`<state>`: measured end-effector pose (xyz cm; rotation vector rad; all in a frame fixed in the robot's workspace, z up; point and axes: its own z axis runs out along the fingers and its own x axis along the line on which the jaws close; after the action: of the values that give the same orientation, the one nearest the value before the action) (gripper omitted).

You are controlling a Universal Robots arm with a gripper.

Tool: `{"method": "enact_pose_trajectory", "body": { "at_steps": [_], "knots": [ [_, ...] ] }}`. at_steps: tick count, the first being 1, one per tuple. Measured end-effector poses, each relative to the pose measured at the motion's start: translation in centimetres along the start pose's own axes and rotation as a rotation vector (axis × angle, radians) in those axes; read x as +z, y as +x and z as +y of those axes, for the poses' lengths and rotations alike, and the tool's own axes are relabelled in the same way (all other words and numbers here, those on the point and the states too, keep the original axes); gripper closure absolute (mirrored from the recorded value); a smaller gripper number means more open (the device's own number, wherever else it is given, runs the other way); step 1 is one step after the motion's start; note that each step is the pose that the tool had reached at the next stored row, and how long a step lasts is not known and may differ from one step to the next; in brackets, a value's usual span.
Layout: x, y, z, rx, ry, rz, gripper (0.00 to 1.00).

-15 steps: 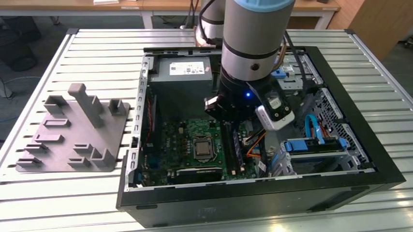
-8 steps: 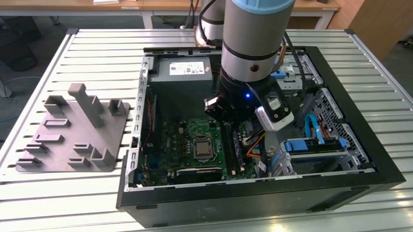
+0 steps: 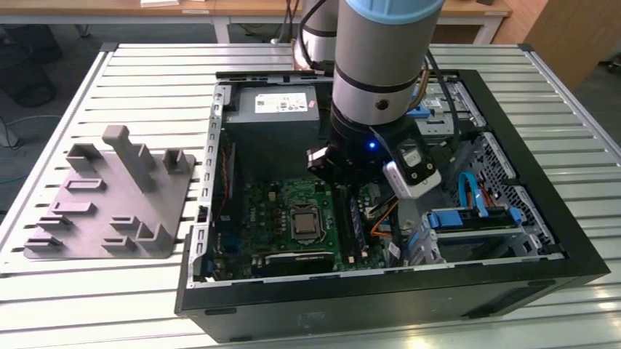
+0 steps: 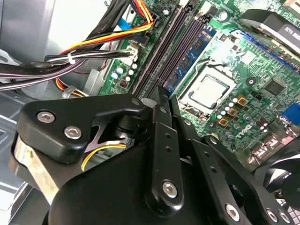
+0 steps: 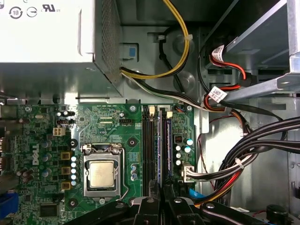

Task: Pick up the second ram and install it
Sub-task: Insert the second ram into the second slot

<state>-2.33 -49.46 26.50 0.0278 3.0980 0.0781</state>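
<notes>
In the first wrist view my gripper (image 5: 161, 190) reaches down over the black memory slots of the green motherboard (image 5: 112, 126). Its fingers stand close together on the end of a thin dark blue-green stick, the second ram (image 5: 159, 150), which lies along one slot. Whether that stick is pressed fully home cannot be told. Another blue stick (image 5: 168, 150) sits one slot over, also seen in the second wrist view (image 4: 194, 54), where my gripper (image 4: 159, 96) lines up with the slots. In the exterior view my arm (image 3: 383, 73) hangs inside the open computer case (image 3: 543, 189).
A grey block with upright posts (image 3: 107, 203) lies on the slatted table at the exterior view's left, nothing on it. The processor (image 5: 102, 173) sits beside the slots. Cable bundles (image 5: 253, 140) crowd the other side. The power supply (image 5: 47, 28) fills the case's far end.
</notes>
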Motion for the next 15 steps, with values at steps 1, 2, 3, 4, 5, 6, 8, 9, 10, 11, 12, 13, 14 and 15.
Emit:
{"method": "enact_pose_trajectory", "body": {
  "at_steps": [1,2,3,4,5,6,8,9,10,11,12,13,14,15],
  "knots": [
    [0.02,0.00,0.00,0.000,-0.0003,-0.0001,0.86],
    [0.04,0.00,0.00,0.000,-0.0004,-0.0001,0.86],
    [0.21,0.01,-0.01,0.000,-0.0004,-0.0001,0.86],
    [0.33,0.01,-0.01,0.000,-0.0004,-0.0002,0.86],
    [0.34,0.01,-0.02,0.000,-0.0004,-0.0001,0.86],
    [0.36,0.01,-0.02,0.000,-0.0005,-0.0001,0.86],
    [0.38,0.02,-0.02,0.000,-0.0004,-0.0002,0.86],
    [0.41,0.01,-0.02,0.000,-0.0006,-0.0001,0.86],
    [0.47,0.02,-0.02,0.000,-0.0008,-0.0002,0.86],
    [0.50,0.02,-0.02,0.000,-0.0006,-0.0002,0.86],
    [0.53,0.02,-0.02,0.000,-0.0004,-0.0001,0.86],
    [0.57,0.02,-0.03,0.000,-0.0005,-0.0002,0.86],
    [0.63,0.02,-0.03,0.000,-0.0006,-0.0002,0.86],
    [0.70,0.03,-0.03,0.000,-0.0006,-0.0002,0.86]
  ]
}}
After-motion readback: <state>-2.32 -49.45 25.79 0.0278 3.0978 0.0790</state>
